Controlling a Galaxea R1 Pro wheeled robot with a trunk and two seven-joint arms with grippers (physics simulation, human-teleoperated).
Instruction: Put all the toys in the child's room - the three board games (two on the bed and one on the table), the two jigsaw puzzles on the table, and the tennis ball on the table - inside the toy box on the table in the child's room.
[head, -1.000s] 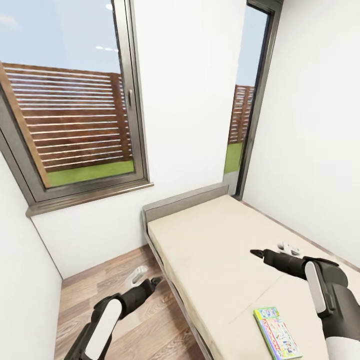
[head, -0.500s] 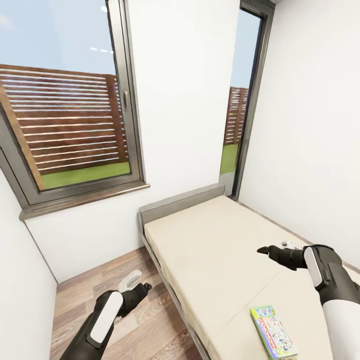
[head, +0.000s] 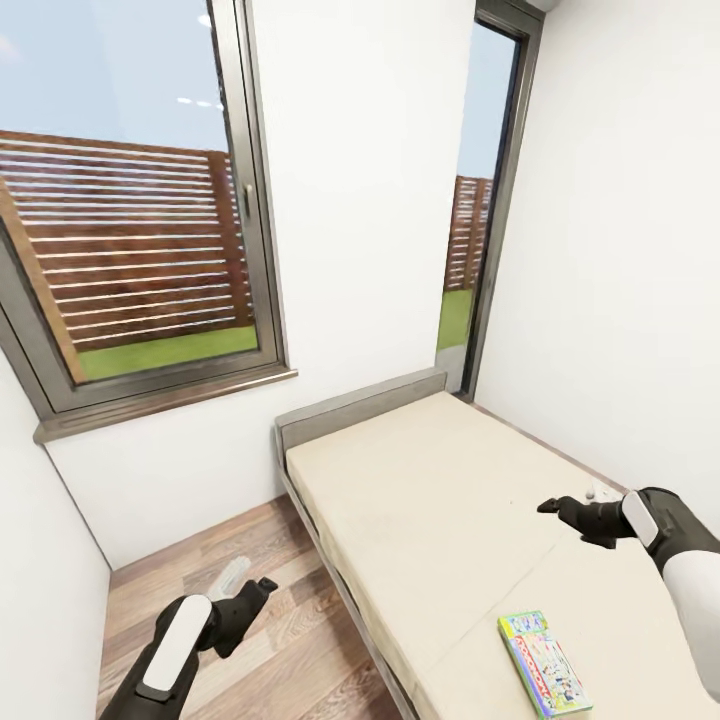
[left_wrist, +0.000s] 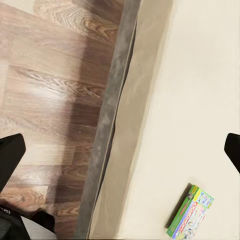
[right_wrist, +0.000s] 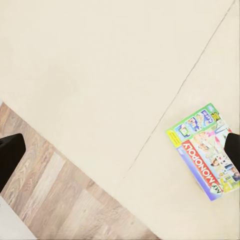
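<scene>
A: Where was the board game (head: 545, 665) when you paused?

B: Lower right of the head frame, flat on the bed (head: 430, 500), nothing of yours touching it. Your left gripper (head: 262, 588) hung over the wood floor (head: 290, 640) at lower left, your right gripper (head: 549, 506) over the mattress further back. Both had their fingers spread wide, holding nothing.

A: And behind?

B: The window (head: 130, 210), upper left.

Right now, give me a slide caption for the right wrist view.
Open right pincer above the cream bed, a colourful board game lying flat below.
</scene>
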